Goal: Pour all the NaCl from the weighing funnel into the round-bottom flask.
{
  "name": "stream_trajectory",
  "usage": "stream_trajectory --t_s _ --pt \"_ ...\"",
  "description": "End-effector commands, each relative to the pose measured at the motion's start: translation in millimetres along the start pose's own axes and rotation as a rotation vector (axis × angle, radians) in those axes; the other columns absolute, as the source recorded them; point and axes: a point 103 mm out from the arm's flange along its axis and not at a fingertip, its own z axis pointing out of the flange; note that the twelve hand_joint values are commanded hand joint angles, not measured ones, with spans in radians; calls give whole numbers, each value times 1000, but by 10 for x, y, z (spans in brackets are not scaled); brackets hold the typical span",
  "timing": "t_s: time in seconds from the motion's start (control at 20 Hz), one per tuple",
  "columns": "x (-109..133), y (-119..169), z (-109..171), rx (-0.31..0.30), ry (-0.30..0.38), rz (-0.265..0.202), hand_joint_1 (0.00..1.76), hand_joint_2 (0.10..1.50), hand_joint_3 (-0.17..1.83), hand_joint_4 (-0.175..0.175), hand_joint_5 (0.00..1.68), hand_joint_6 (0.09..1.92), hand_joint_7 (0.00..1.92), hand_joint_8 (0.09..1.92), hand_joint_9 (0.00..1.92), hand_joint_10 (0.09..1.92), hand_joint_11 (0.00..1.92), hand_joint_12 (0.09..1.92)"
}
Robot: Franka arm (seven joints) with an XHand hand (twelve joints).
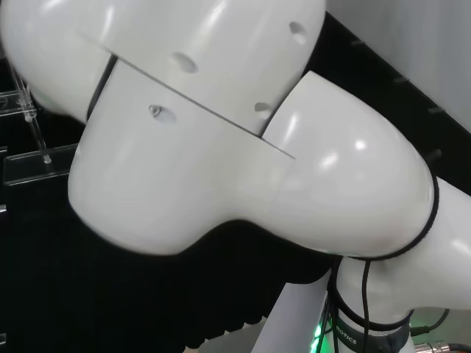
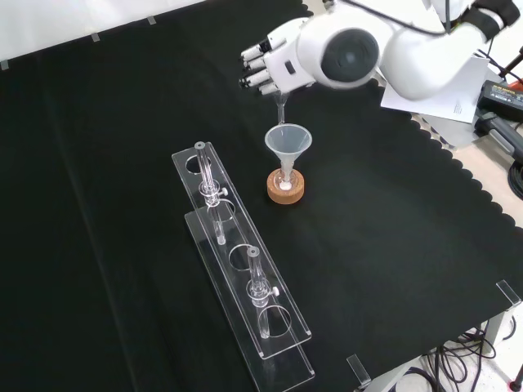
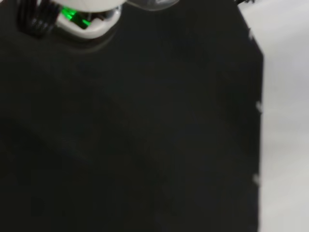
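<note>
hand (image 2: 274, 61) fingers curled on weighing funnel (image 2: 280, 106) | spout above funnel (image 2: 288, 140) | flask on cork ring (image 2: 288, 186)

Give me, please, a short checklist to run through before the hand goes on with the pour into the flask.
1. Hand curled round the weighing funnel: ok.
2. Weighing funnel's stem pointing down over the funnel: ok.
3. Funnel seated upright in the flask on the cork ring: ok.
4. Cork ring flat on the black cloth: ok.
5. Clear rack apart from the flask: ok.
6. NaCl left in the weighing funnel: cannot tell.
</note>
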Motion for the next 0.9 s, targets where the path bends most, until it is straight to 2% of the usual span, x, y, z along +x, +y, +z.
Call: stream_trajectory --t_s 0.05,0.2,0.45,0.85,0.9 --pt "-202 56 144 -37 371 -29 1101 670 698 175 1198 827 581 650 981 278 851 999" --pt "-296 47 184 -69 449 -27 1100 670 697 175 1197 828 581 650 981 277 850 999" --pt "-543 58 323 -101 655 -17 1100 671 697 175 1196 829 581 650 982 277 849 1000" --pt "-704 152 544 -107 778 -18 1100 672 696 175 1194 832 582 650 982 276 849 1001" --pt "-724 185 605 -112 818 -20 1100 672 696 175 1194 832 581 650 982 276 849 1001"
